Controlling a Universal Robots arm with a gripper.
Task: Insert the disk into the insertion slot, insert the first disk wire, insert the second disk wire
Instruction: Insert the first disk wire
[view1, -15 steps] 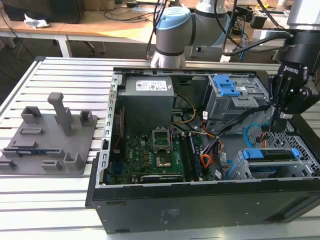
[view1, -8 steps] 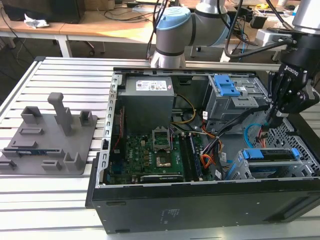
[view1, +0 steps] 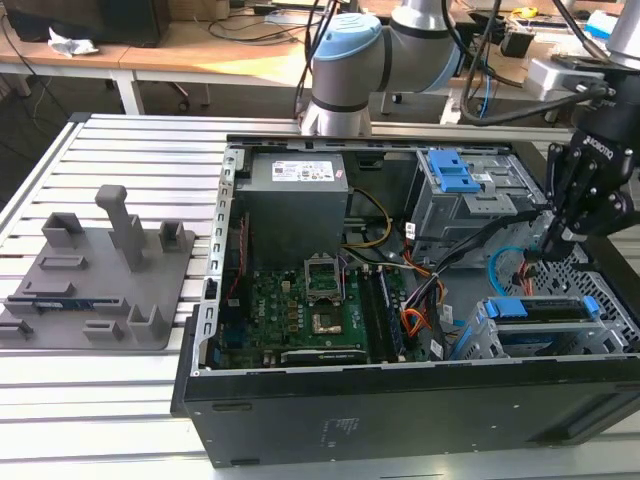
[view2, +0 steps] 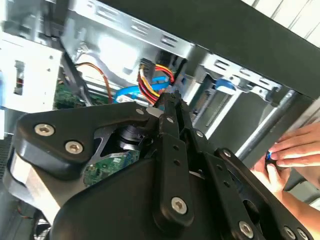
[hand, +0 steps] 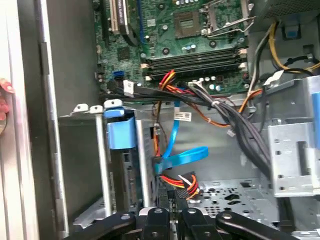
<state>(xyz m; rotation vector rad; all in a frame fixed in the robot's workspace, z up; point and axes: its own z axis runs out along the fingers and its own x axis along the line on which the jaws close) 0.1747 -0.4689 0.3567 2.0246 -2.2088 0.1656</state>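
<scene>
The disk (view1: 538, 310) sits in its blue carrier (hand: 120, 129) inside the grey perforated insertion slot (view1: 580, 335) at the case's front right corner. Just behind it, my gripper (view1: 553, 245) hangs inside the case. In both wrist views its fingers stand close together on the first disk wire (hand: 176, 180), the red, orange and black bundle (view2: 156, 80). They grip just short of its black plug (hand: 191, 189). The second disk wire (hand: 176, 150), a flat light-blue cable (view2: 131, 93), loops right beside the bundle with its end loose.
A larger grey bay with a blue latch (view1: 452, 172) stands behind the gripper, and thick black cables (hand: 240, 125) cross between it and the motherboard (view1: 310, 310). A person's hands hold a small thing beyond the case's outer edge. A grey fixture plate (view1: 95, 270) lies outside, at the exterior view's left.
</scene>
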